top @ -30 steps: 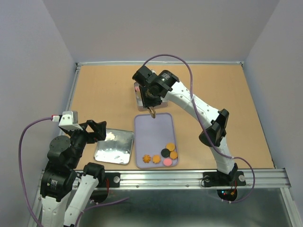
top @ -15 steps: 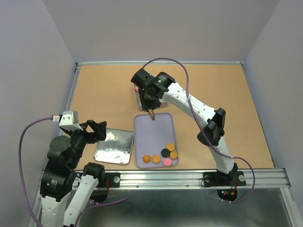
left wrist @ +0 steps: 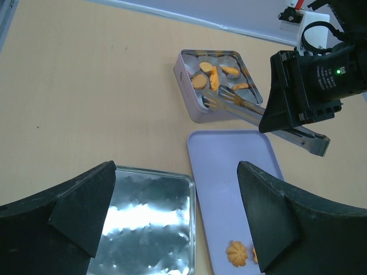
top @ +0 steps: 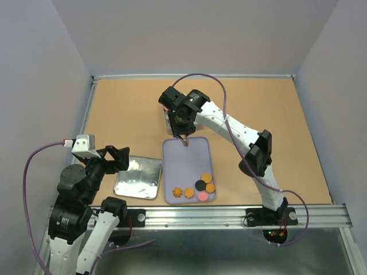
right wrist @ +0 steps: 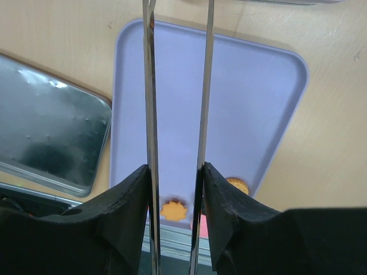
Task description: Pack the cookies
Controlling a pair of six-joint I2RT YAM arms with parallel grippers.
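1. Right claw (right wrist: 175, 172) pressed onto the two blades of the long steel tongs (left wrist: 307, 140). The blades stand apart with nothing seen between them. Left claw (left wrist: 175, 172) spread wide and empty above the shiny square metal lid (left wrist: 149, 229).
2. Tong tips hang at the 6 o'clock wall of the square lavender tin (left wrist: 186, 91). In the top view the tin sits at 12 o'clock of the lavender rounded-corner plastic tray (left wrist: 229, 172) on the tan wooden table (left wrist: 86, 86), with the lid at the tray's 9 o'clock.
3. Several scalloped orange-brown cookies (left wrist: 199, 81) lie in the tin. Six more sit in the tray's 5 o'clock corner (top: 200, 185): flower shapes, plain rounds, one black, one pink.
4. Judgement: the next fetch is from the tin.
   - Straddle one outer cookie with the blades level and squeeze lightly. The cookies look dry and brittle.
   - Smooth steel on a smooth tin invites slipping.
   - Lift clear of the tin's wall before letting go.
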